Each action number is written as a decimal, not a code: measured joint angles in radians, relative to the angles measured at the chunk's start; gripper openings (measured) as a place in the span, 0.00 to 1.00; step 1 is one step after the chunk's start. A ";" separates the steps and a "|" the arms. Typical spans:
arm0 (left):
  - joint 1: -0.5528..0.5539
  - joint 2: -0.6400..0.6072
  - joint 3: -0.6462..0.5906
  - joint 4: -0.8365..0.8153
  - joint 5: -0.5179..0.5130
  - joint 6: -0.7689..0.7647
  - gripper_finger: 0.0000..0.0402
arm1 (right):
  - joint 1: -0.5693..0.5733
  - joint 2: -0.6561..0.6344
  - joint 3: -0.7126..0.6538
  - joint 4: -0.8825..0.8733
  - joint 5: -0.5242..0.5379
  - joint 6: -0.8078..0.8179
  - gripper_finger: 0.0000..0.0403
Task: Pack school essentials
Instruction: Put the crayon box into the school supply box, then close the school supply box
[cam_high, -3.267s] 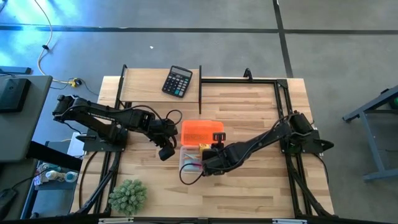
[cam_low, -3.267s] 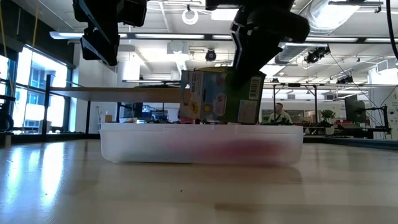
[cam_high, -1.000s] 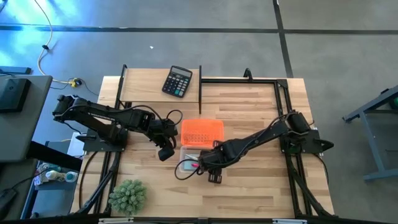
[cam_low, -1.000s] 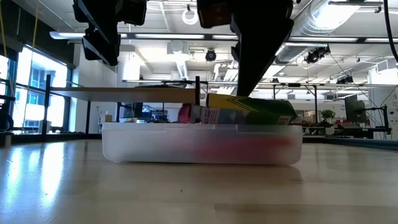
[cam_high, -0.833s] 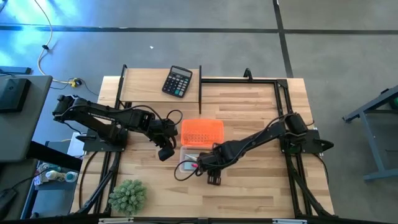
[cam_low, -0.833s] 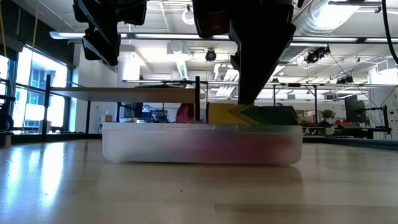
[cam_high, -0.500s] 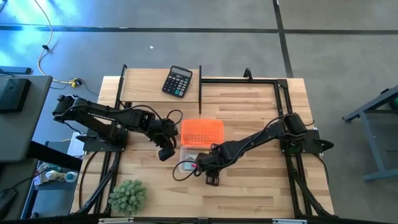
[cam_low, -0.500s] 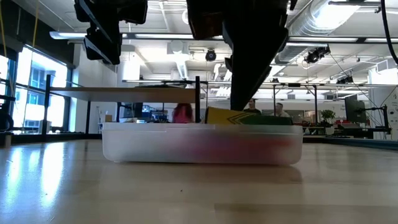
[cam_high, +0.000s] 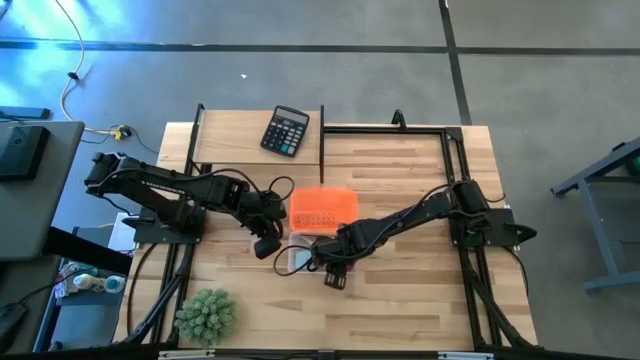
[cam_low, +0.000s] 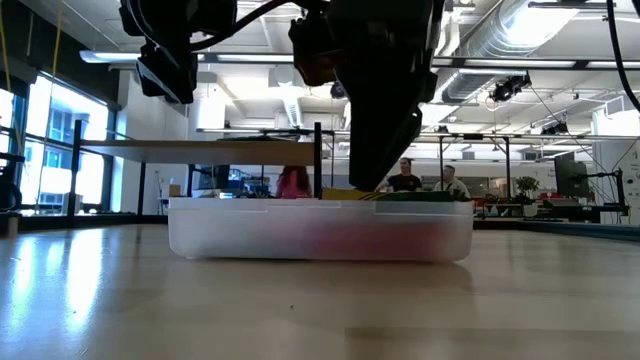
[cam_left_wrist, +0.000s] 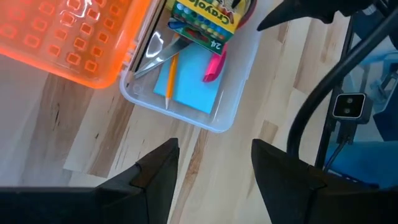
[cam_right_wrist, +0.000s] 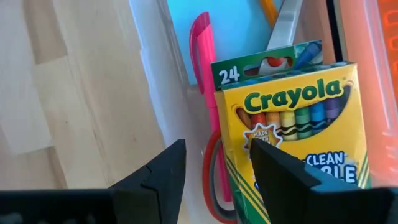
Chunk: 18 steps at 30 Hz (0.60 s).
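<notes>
A clear plastic box (cam_low: 320, 235) with its orange lid (cam_high: 322, 207) open sits mid-table. In it the yellow-and-green crayon box (cam_right_wrist: 292, 124) lies flat over the red scissors handle (cam_right_wrist: 211, 168). Beside it lie the pink pen (cam_right_wrist: 200, 74), a pencil (cam_left_wrist: 169, 78) and the pale blue note pad (cam_left_wrist: 189, 81). My right gripper (cam_right_wrist: 217, 149) is open, low over the box's near part, fingers straddling the crayon box's edge. My left gripper (cam_left_wrist: 214, 149) hangs open above the table just left of the box. The eraser is not visible. My right gripper points down into the clear box at the crayon box's end (cam_right_wrist: 249, 168). Its own fingers (cam_right_wrist: 273, 174) cover that spot, so I cannot tell whether they touch the crayon box.
A black calculator (cam_high: 285, 131) lies at the far edge and a spiky green plant (cam_high: 206, 315) at the near left corner. Black frame rails (cam_high: 322, 140) stand on the far half. People (cam_low: 405, 178) sit in the room behind. Bare wood lies near and right of the box.
The crayon box, upright a few seconds ago and leaning a second ago, has tipped down and now lies flat in the clear box. My right gripper has sunk lower and moved a little toward the table's near edge. The clear box and lid have shifted slightly.
</notes>
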 joint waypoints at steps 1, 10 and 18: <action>0.000 0.000 0.000 0.000 0.000 0.000 0.47 | 0.000 0.000 0.003 -0.002 0.000 0.000 0.42; 0.000 0.000 0.000 -0.002 0.000 0.074 0.47 | 0.003 -0.001 0.046 -0.019 0.008 0.021 0.42; 0.000 0.000 0.000 -0.018 0.000 0.163 0.47 | 0.003 -0.001 0.062 -0.052 0.034 0.077 0.42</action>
